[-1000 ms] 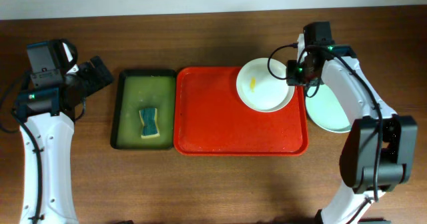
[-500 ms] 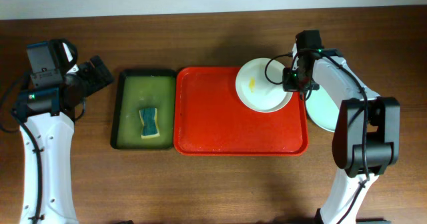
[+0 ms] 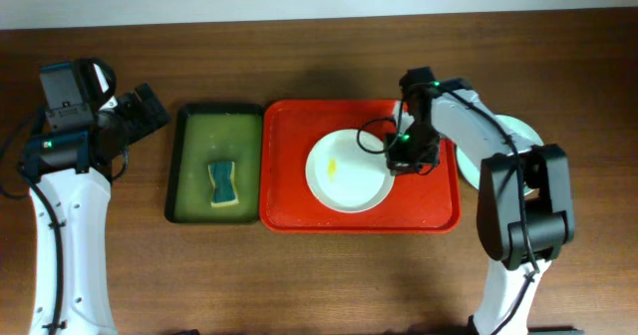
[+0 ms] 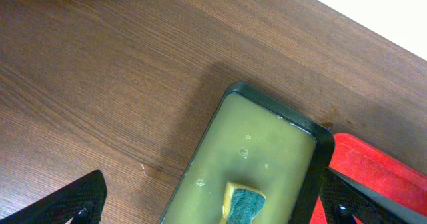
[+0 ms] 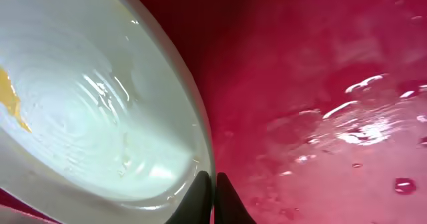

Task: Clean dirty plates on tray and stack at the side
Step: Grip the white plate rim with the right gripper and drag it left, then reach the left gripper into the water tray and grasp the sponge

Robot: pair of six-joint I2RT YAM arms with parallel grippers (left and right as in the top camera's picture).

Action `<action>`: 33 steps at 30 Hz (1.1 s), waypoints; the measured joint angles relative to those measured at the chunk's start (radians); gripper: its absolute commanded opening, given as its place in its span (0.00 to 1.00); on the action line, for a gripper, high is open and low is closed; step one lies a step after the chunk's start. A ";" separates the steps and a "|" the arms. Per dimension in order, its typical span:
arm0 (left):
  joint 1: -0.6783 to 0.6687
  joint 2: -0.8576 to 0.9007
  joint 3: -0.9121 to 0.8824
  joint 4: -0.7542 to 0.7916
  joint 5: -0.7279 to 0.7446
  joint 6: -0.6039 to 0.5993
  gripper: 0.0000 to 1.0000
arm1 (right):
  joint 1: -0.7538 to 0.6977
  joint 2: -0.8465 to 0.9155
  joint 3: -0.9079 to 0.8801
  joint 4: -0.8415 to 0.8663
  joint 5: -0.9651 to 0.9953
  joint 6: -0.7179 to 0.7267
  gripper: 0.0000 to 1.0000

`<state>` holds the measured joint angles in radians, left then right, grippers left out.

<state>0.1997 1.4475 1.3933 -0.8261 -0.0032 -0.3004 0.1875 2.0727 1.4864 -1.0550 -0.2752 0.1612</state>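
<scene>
The white plate (image 3: 344, 175) with a small yellow smear lies near the middle of the red tray (image 3: 289, 205). My right gripper (image 3: 398, 160) is shut on the plate's right rim; in the right wrist view the fingers (image 5: 213, 196) pinch the rim of the plate (image 5: 80, 117) above the wet tray (image 5: 320, 84). A pale green plate (image 3: 526, 134) lies on the table right of the tray, mostly hidden by my right arm. I cannot see a pale blue plate. My left gripper (image 3: 150, 112) is open and empty, left of the dark green tray.
A dark green tray (image 3: 189, 136) of yellowish liquid sits against the red tray's left side, with a yellow and teal sponge (image 3: 223, 183) in it. The left wrist view shows this tray (image 4: 267, 144) and sponge (image 4: 244, 204) between the open fingers (image 4: 217, 207).
My right gripper has drawn the white plate from the tray's far right corner toward the tray's middle. The left arm has not moved.
</scene>
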 measured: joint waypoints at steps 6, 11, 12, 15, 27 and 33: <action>0.000 0.000 0.000 0.000 0.000 0.000 0.99 | 0.003 0.003 0.053 -0.072 0.000 -0.001 0.33; 0.000 0.000 0.000 0.001 0.000 0.000 1.00 | 0.003 0.001 0.338 -0.307 0.000 0.000 0.37; 0.000 0.000 0.000 0.000 0.000 0.000 0.99 | 0.003 -0.018 0.383 -0.355 0.000 0.000 0.38; 0.000 0.000 0.000 0.000 0.000 0.000 0.99 | 0.003 -0.105 0.401 -0.471 0.000 0.000 0.51; 0.000 0.000 0.000 -0.001 0.000 0.000 0.99 | 0.003 -0.121 -0.119 0.126 0.000 0.027 0.25; 0.000 0.000 0.000 0.000 0.000 0.000 0.99 | 0.003 -0.119 -0.159 0.215 0.027 0.037 0.18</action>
<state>0.1997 1.4475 1.3933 -0.8261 -0.0029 -0.3004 0.1905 1.9533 1.3273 -0.8398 -0.2481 0.1978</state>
